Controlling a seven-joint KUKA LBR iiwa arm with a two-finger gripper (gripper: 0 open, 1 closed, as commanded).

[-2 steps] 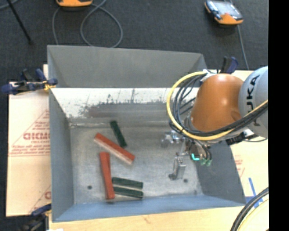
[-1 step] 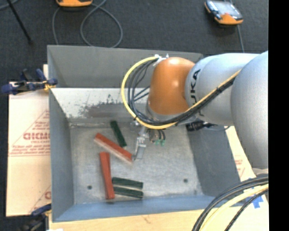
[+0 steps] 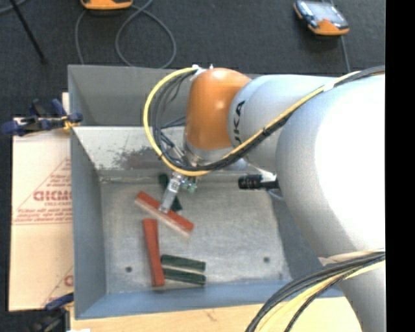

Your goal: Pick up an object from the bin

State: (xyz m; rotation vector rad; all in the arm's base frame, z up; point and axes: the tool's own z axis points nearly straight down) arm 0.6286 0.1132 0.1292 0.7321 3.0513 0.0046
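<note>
Where the orange bar (image 3: 183, 222) lies aslant, the gripper (image 3: 168, 203) is set over its middle.
Balance is likely sought; its opening cannot be told.

A robotics lab, I'd say — my own pale arm (image 3: 324, 149) over a grey metal bin (image 3: 85, 220), loose cables (image 3: 118, 40) and an orange-edged device (image 3: 322, 17) on dark floor (image 3: 246, 39).

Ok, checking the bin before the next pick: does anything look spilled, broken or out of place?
Nothing stands out. The orange bar, red bar and two dark green bars all lie flat inside the bin, none visibly broken. The hand is over the orange bar. Only the bin's back wall looks scuffed.
</note>
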